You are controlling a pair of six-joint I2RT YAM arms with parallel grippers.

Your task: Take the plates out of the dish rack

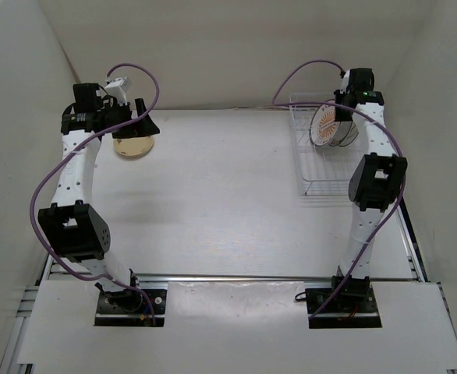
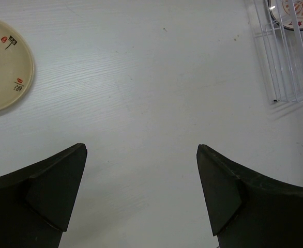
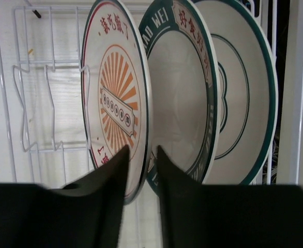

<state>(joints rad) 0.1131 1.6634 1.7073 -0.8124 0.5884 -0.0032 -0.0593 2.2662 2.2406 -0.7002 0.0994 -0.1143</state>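
The white surface (image 1: 228,202) is holding a tan plate (image 2: 4,64) near the open left jaws. In the rack (image 1: 322,187), the right jaws are hugging the rim of the orange plate (image 3: 115,93); grip not clear. Tilting it could be knocking the green-rimmed plate (image 3: 180,103).

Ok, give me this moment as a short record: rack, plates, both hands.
dish rack: far right of the table
in rack: three plates on edge: orange-rayed plate, green-rimmed plate, second green-rimmed plate
out of rack: cream plate, flat on the table, far left
left hand: open, empty, over the table beside the cream plate
right hand: fingers either side of the orange-rayed plate's rim; firm grip not clear
progress: one plate unloaded, three to go
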